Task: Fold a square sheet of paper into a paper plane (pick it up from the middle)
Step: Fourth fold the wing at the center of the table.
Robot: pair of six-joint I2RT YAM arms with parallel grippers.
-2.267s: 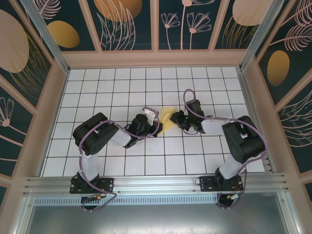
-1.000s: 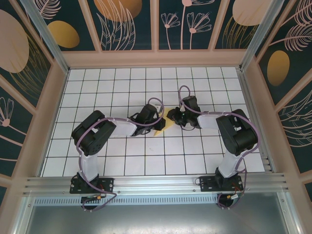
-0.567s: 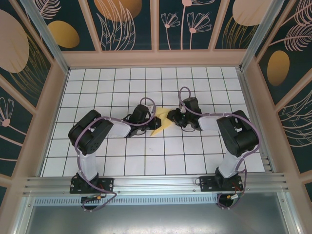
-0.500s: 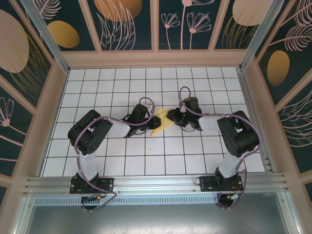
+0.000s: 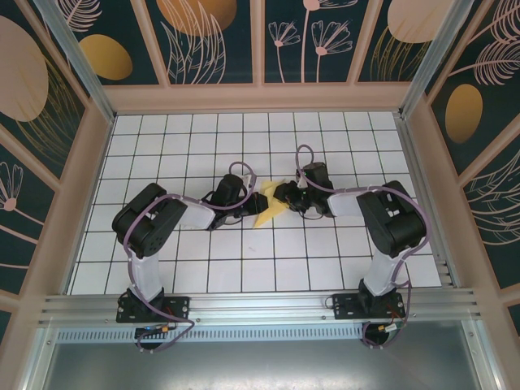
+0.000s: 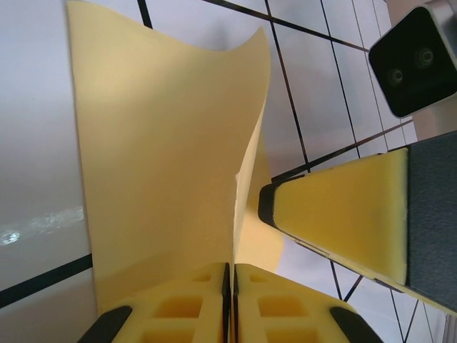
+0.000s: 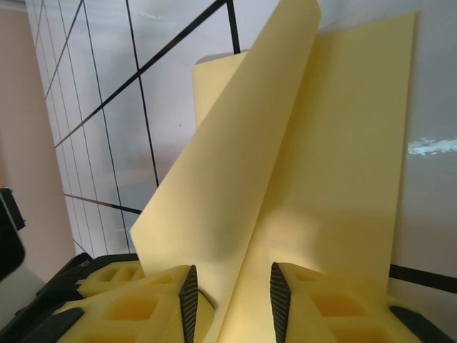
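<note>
More of the square sheet of paper (image 5: pixel 268 213) shows than a second ago, because the left gripper (image 5: pixel 248 199) has drawn back a little and the right gripper (image 5: pixel 286 195) has come closer. The sheet is partly folded. One edge is pinched between the left pads, which are pressed together. A raised flap passes through the narrow gap between the right fingers, which do not clamp it. I judge that a fold is being formed. The left should keep its hold, while the right lays the flap down slowly, edge on edge. The paper rests on the grid table (image 5: pixel 203 146), in no container.
</note>
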